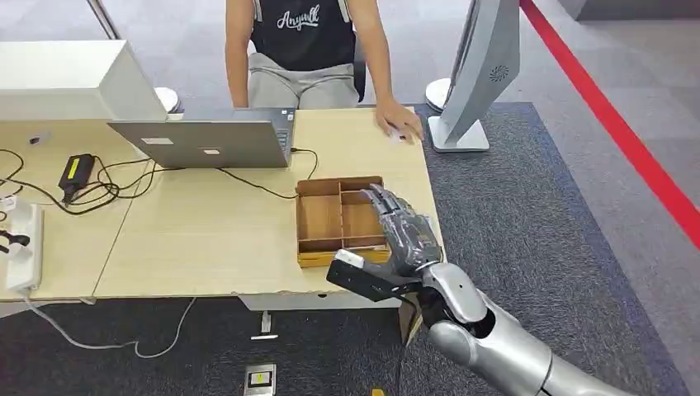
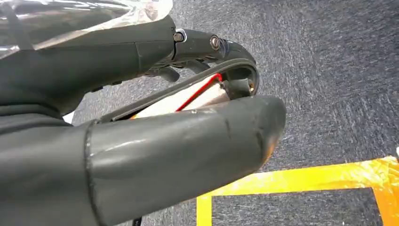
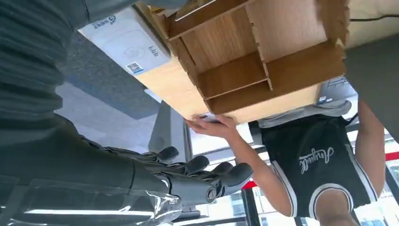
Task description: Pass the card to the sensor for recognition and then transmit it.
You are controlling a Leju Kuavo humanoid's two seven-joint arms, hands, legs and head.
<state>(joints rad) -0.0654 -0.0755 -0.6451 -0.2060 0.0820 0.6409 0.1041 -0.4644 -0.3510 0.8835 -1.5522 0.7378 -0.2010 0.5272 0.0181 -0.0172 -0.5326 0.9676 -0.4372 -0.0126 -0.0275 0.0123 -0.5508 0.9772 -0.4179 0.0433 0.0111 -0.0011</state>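
A person's hand [image 1: 398,120] rests on the far right corner of the table, over a small pale card [image 1: 401,137]. My right hand [image 1: 403,229] hovers over the near right part of the open wooden compartment box [image 1: 318,219] with its fingers [image 3: 207,167] spread and nothing in them. A flat white device [image 3: 126,41] with a printed code lies on the table beside the box [image 3: 263,61]. My left hand [image 2: 155,141] hangs above the carpet, fingers and thumb open; what the pale strip with a red line between them is cannot be made out.
A grey laptop [image 1: 210,140] stands at the back of the table [image 1: 198,239], with cables and a black adapter [image 1: 76,172] to its left. A white panel on a stand [image 1: 480,74] rises past the table's far right corner. Yellow tape [image 2: 301,183] marks the floor.
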